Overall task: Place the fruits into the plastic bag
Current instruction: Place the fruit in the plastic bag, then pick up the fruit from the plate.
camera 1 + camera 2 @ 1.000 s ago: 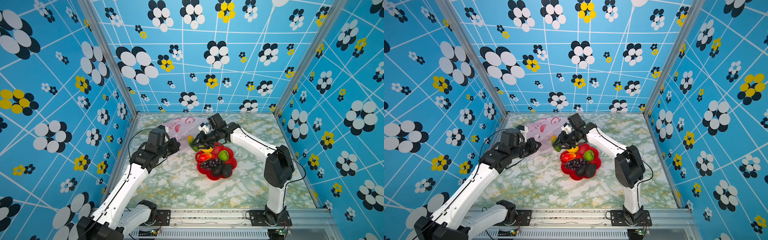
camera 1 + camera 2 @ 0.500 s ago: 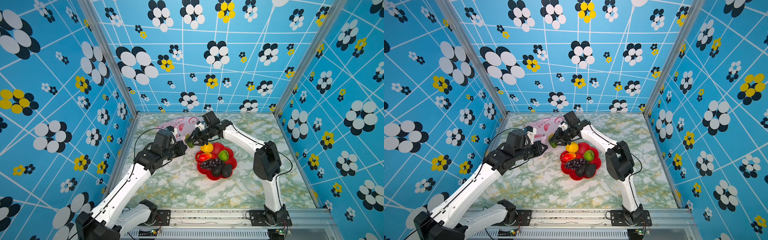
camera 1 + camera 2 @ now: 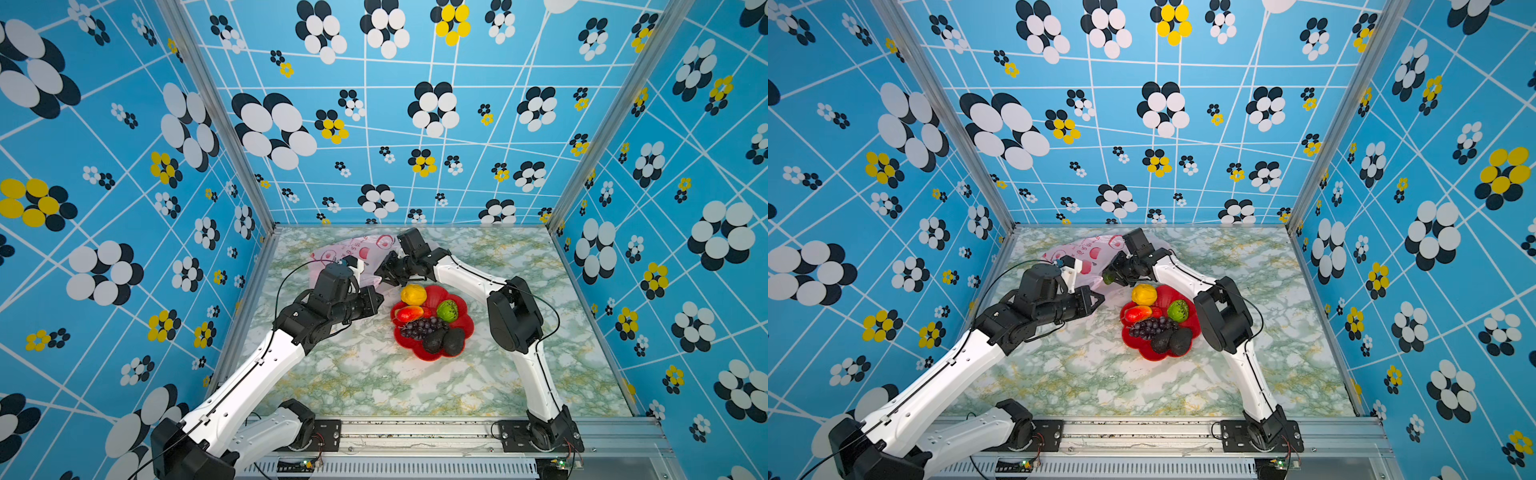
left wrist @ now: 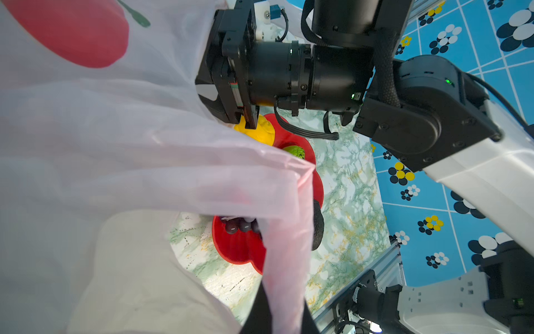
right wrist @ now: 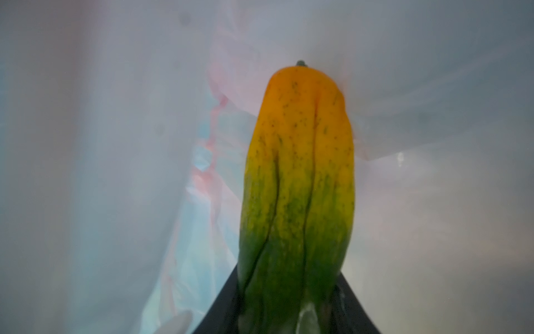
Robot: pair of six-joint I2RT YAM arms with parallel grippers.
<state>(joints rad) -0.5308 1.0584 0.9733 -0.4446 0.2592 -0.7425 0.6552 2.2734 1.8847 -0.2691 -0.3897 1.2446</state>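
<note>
Six fruits [image 3: 420, 328] in red dish [image 3: 406, 348]; papaya [image 5: 297, 188] in right jaws inside bag [image 3: 345, 251], left jaws tight on rim [image 4: 289, 185].

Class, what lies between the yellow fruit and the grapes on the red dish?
The red-orange fruit lies between the yellow fruit and the grapes, seen in both top views.

The right hand [image 3: 381, 275] has carried the green-orange fruit [image 5: 297, 188] from above the dish [image 3: 467, 328] into the plastic bag [image 3: 340, 253]; the left hand [image 3: 374, 300] shifts nearer the dish.
</note>
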